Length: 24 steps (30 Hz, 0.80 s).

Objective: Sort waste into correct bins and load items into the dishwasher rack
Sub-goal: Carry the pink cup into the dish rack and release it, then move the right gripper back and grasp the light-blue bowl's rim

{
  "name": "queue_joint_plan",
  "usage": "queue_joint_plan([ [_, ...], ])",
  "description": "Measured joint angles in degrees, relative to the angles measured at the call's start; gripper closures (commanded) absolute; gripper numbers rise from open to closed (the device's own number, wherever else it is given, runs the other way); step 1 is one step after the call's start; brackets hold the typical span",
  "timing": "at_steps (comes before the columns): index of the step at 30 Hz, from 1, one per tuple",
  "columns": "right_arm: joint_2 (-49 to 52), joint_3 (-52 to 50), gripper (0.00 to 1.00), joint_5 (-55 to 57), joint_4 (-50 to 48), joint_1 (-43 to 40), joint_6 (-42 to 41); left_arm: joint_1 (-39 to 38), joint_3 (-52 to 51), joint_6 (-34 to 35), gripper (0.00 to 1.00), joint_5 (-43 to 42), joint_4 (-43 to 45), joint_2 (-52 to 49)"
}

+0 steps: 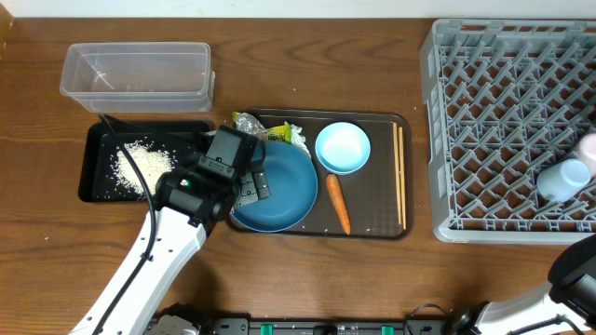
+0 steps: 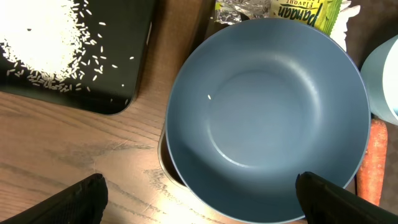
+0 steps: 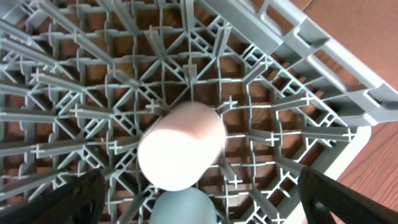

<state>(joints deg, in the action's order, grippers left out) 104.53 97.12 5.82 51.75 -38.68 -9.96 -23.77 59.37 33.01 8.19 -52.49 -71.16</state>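
At the near edge of the table (image 1: pixel 56 242), the left arm reaches forward over the left end of the brown serving tray (image 1: pixel 372 117). The left end effector (image 2: pixel 199 190) hangs spread wide above the near rim of the dark blue dish (image 2: pixel 267 118) and holds nothing.

On the robot's right, the right end effector (image 3: pixel 202 199) is also spread and empty. It hangs over the near right part of the grey rack (image 1: pixel 484 140). The light blue cup (image 1: pixel 563 179) sits inside the rack, with a pale pink cup (image 3: pixel 180 146) just beyond it.

The dish rests on the left part of the serving tray, with one stray grain on its floor. The carrot (image 1: pixel 337 203) lies on the tray just to the right of the dish. Farther back, the light blue bowl (image 1: pixel 343 147) stands upright beside the dish's far right rim. The chopsticks (image 1: pixel 400 177) lie side by side along the tray's right edge.

The crumpled wrapper (image 1: pixel 270 128) sits at the tray's far left corner, partly behind the dish. To the left of the serving tray, the black tray (image 1: pixel 93 140) holds the heap of rice (image 1: pixel 140 166), with loose grains scattered around it. Farthest back, the clear tub (image 1: pixel 137 74) stands just behind the black tray.
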Motion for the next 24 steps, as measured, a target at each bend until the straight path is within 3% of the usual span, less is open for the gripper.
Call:
queue_joint_plan([
  [9, -0.4, 0.0, 0.03, -11.8, 0.0, 2.3, -0.1, 0.0, 0.0, 0.0, 0.00, 0.0, 0.0, 0.0],
  [11, -0.8, 0.0, 0.07, -16.3, 0.0, 4.6, -0.1, 0.0, 0.0, 0.0, 0.01, 0.0, 0.0, 0.0],
  [14, -1.4, 0.0, 0.24, -22.6, 0.2, 10.5, 0.0, 0.0, 0.0, 0.0, 0.00, 0.0, 0.0, 0.0],
  [15, -1.5, 0.0, 0.26, -24.1, 0.5, 12.7, 0.0, 0.0, 0.0, 0.0, 0.00, 0.0, 0.0, 0.0],
  [24, -1.5, 0.0, 0.18, -25.5, 1.0, 38.1, -0.2, 0.0, 0.0, 0.0, 0.01, 0.0, 0.0, 0.0],
])
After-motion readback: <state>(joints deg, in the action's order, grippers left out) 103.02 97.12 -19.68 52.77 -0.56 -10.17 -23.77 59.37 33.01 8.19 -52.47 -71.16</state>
